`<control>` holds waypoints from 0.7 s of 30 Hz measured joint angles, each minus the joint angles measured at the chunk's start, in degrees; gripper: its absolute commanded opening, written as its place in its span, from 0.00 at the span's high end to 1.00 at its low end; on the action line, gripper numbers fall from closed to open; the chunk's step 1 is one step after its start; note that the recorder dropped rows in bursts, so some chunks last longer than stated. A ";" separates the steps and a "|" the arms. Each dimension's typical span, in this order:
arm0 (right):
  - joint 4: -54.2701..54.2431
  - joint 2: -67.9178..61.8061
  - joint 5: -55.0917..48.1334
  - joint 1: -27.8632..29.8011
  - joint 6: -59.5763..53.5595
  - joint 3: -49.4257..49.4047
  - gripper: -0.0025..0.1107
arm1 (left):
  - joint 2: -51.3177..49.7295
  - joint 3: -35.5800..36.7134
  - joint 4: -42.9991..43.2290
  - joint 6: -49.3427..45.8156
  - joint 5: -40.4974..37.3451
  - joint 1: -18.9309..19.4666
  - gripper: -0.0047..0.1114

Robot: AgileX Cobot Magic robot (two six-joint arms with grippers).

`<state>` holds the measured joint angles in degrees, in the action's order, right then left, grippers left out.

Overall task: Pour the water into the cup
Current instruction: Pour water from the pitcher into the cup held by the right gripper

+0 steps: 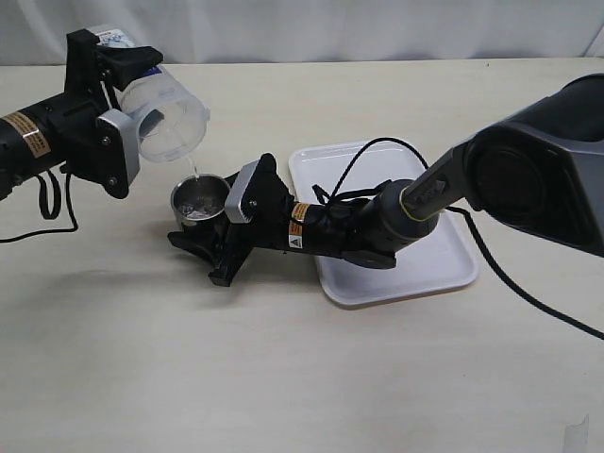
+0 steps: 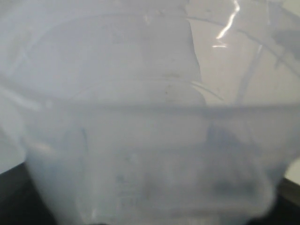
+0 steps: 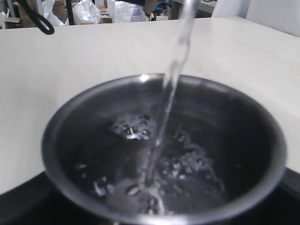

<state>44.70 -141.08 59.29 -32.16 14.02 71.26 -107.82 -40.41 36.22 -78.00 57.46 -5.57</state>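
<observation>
R pincer [image 1: 196,223] on cup [image 1: 198,200], water [image 3: 174,70] in.

Beige table [image 1: 283,377] (white backdrop [image 1: 330,28] behind)

Seemingly a robotics lab or test room: a bare pale tabletop [image 1: 283,377] stands before a white draped backdrop [image 1: 330,24], with cardboard boxes [image 3: 11,21] and plastic bags [image 3: 86,10] cluttered beyond its far edge.

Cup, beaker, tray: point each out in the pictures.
cup [image 1: 181,209], exterior view, outer steel wall
beaker [image 1: 159,91], exterior view, translucent side wall
tray [image 1: 425,278], exterior view, bare floor near its front edge
</observation>
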 measured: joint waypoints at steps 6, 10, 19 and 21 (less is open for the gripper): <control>0.00 0.00 0.00 0.00 0.00 0.00 0.50 | 0.00 0.00 0.10 -0.73 0.00 0.00 0.96; 0.00 0.00 0.00 0.00 0.00 0.00 0.50 | 0.00 0.00 0.10 -1.36 0.00 0.00 0.96; 0.00 0.00 0.00 0.00 0.00 0.00 0.50 | 0.00 0.00 0.65 -1.68 0.24 0.00 0.96; 0.00 0.00 0.00 0.00 0.00 0.00 0.50 | 0.00 0.00 0.65 -1.68 0.33 0.00 0.96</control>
<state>44.70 -141.08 59.29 -32.16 14.02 71.26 -107.82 -40.41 36.86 -79.67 57.79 -5.57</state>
